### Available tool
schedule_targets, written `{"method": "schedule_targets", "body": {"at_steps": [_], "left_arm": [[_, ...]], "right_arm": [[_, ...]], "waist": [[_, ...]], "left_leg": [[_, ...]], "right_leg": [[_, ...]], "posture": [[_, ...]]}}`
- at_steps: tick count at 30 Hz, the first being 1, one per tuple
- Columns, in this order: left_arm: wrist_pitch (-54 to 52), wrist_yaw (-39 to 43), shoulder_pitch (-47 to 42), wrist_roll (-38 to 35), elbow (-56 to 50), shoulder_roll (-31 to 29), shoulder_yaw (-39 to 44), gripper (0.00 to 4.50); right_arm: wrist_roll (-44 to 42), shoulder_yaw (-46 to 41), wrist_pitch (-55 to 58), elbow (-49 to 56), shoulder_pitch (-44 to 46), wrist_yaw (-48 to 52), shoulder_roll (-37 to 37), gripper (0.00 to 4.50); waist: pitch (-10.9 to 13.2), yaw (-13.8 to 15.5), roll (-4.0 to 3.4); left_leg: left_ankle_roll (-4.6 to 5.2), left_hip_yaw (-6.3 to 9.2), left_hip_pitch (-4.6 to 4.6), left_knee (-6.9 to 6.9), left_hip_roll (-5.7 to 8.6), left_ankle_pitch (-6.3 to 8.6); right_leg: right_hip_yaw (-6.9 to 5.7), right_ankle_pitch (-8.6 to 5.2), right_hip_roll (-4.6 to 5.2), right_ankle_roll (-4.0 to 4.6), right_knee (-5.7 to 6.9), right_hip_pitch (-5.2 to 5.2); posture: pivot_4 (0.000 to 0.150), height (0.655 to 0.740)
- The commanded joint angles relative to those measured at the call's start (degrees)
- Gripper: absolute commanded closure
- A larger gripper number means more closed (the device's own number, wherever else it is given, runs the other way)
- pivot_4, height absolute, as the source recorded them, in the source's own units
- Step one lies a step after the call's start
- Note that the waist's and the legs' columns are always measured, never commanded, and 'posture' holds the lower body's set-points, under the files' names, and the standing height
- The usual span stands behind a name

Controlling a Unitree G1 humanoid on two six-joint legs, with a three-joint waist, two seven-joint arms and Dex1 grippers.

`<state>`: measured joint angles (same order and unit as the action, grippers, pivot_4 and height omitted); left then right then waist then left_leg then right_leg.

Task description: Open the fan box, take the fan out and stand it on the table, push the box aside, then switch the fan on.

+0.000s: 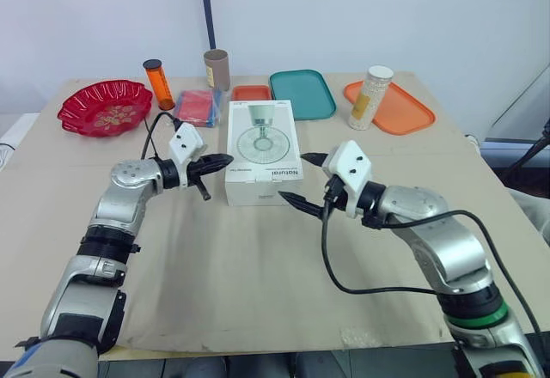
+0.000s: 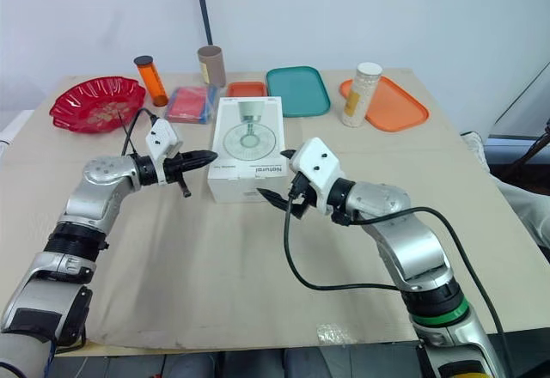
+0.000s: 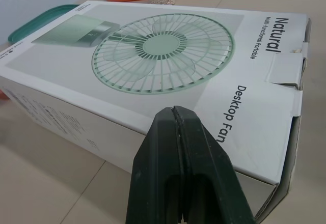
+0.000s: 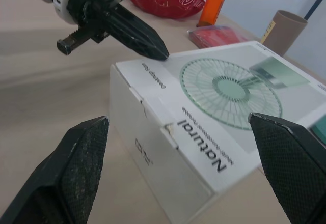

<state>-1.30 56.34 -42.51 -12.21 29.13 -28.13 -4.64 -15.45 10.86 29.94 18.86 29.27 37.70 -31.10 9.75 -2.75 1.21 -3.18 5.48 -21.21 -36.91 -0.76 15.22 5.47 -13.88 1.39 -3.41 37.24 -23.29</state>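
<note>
The white fan box (image 1: 264, 149) lies flat in the middle of the table, its lid closed, a fan printed on top. My left gripper (image 1: 225, 161) is shut, its tip touching or just off the box's near left corner (image 4: 153, 56). In the left wrist view the shut fingers (image 3: 183, 168) point at the box's side (image 3: 76, 127). My right gripper (image 1: 305, 180) stands open beside the box's near right corner, one finger (image 4: 76, 158) in front of the box and the other off its right side, not touching it.
Along the far edge stand a red bowl (image 1: 104, 106), an orange bottle (image 1: 158, 83), a cardboard tube (image 1: 216, 70), a red packet (image 1: 198, 106), a teal tray (image 1: 302, 94) and an orange tray (image 1: 402, 108) with a white bottle (image 1: 371, 97). A black cable (image 1: 378, 288) trails over the table.
</note>
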Motion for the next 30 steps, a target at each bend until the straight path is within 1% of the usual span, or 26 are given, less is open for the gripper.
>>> {"method": "schedule_targets", "body": {"at_steps": [1, 5, 10, 13, 18, 23, 30], "left_arm": [[1.1, 1.1, 0.4, 1.3, 0.5, -0.1, -0.3, 4.48], [1.4, 1.2, 0.7, 1.6, 0.3, -0.2, 0.1, 4.48], [1.3, 0.4, 0.5, 1.3, -0.1, 0.2, 0.8, 4.48], [1.7, 0.0, 0.7, 1.7, -0.5, 0.4, 0.6, 4.48], [1.5, -0.3, 1.4, 1.7, -1.5, 0.8, 0.6, 4.48], [1.3, -0.3, 2.2, 1.6, -2.4, 1.0, 0.4, 4.48], [1.6, -0.4, 2.6, 1.8, -3.0, 1.1, 0.2, 4.48]], "right_arm": [[2.1, 0.5, -2.6, -4.5, 3.6, 0.0, 2.0, 0.0], [4.8, 1.7, -4.1, -10.4, 6.9, 0.0, 3.7, 0.0], [7.5, 3.4, -7.4, -16.0, 9.1, 2.0, 4.2, 0.0], [8.3, 3.8, -9.4, -16.1, 8.5, 4.3, 3.8, 0.0], [8.7, 3.3, -9.7, -16.5, 8.5, 4.6, 4.8, 0.0], [9.2, 2.3, -8.8, -18.5, 9.8, 2.9, 6.5, 0.0], [10.3, 1.6, -7.8, -20.6, 11.1, 1.5, 7.0, 0.0]], "waist": [[0.0, 0.0, 0.0], [0.0, 0.0, 0.0], [0.0, 0.0, 0.0], [0.0, 0.0, 0.0], [0.0, 0.0, 0.0], [0.0, 0.0, -0.01], [0.0, 0.0, -0.01]], "left_leg": [[0.0, 0.01, 0.0, 0.0, 0.0, 0.0], [0.0, 0.0, -0.03, 0.0, 0.01, 0.0], [0.0, 0.03, -0.04, -0.01, 0.01, 0.0], [0.0, 0.03, -0.04, -0.02, 0.01, 0.0], [0.0, 0.04, -0.05, -0.03, 0.01, 0.0], [0.0, 0.06, -0.04, -0.03, 0.01, 0.0], [0.01, 0.07, -0.05, -0.02, 0.02, 0.01]], "right_leg": [[0.0, 0.0, 0.0, 0.0, 0.01, 0.0], [-0.01, 0.0, 0.03, 0.0, 0.0, -0.03], [-0.06, 0.0, 0.04, 0.0, 0.01, -0.03], [-0.06, 0.0, 0.03, 0.0, 0.03, -0.03], [-0.06, 0.0, 0.05, 0.0, 0.03, -0.03], [-0.08, 0.0, 0.05, 0.0, 0.04, -0.03], [-0.11, 0.0, 0.06, 0.0, 0.05, -0.03]], "posture": [[0.15, 0.74], [0.15, 0.74], [0.15, 0.74], [0.15, 0.74], [0.15, 0.74], [0.15, 0.74], [0.15, 0.74]]}}
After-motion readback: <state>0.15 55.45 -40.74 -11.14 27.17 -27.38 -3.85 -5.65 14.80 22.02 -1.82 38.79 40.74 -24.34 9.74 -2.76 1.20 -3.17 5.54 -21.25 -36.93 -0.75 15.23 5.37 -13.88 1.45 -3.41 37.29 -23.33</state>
